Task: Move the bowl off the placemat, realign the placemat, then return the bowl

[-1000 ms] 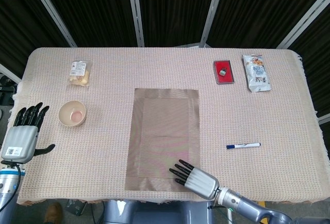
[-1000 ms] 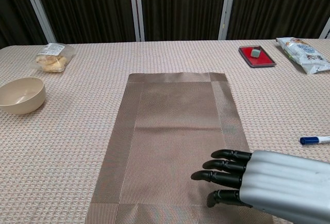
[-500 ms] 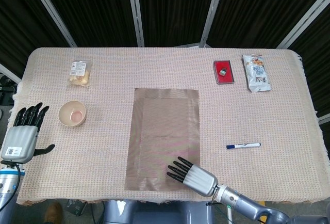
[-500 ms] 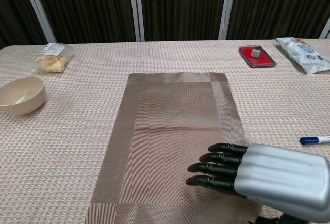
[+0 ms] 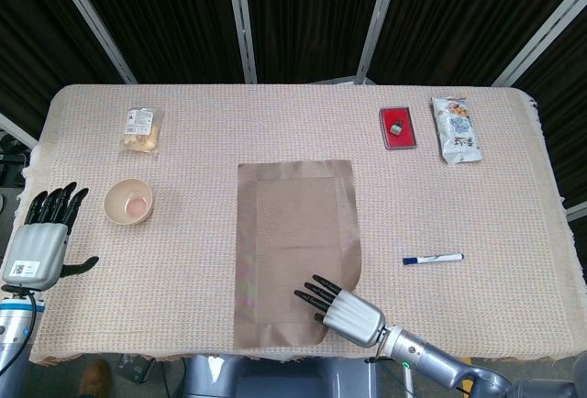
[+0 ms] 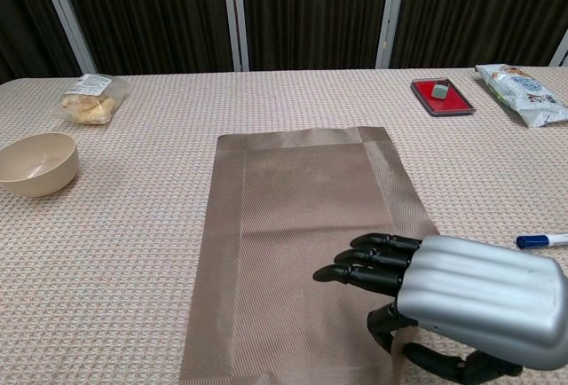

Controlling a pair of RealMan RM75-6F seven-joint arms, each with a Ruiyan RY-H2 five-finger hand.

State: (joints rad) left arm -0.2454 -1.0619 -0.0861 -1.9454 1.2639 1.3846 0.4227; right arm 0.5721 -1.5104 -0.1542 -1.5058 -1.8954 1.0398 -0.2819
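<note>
The brown woven placemat [image 5: 292, 233] [image 6: 293, 225] lies lengthwise at the table's middle, its far edge slightly askew. My right hand [image 5: 337, 310] [image 6: 444, 301] is over its near right corner, three fingers stretched out, the index finger bent down toward the thumb. The thumb sits beneath a lifted bit of the mat's edge, so the hand pinches the mat. The cream bowl [image 5: 128, 202] [image 6: 35, 162] stands on the tablecloth, well left of the mat. My left hand [image 5: 41, 237] hangs off the table's left edge beside the bowl, fingers apart and empty; it shows only in the head view.
A bagged snack [image 5: 141, 129] [image 6: 89, 98] lies at the far left. A red tray [image 5: 398, 127] [image 6: 441, 96] and a white snack packet [image 5: 456, 128] [image 6: 524, 90] sit at the far right. A blue-capped marker [image 5: 431, 258] [image 6: 541, 240] lies right of the mat.
The right hand closed partway at the mat's near corner and took hold of its edge. The mat's near end swung right and toward me, and its right edge now bulges.
</note>
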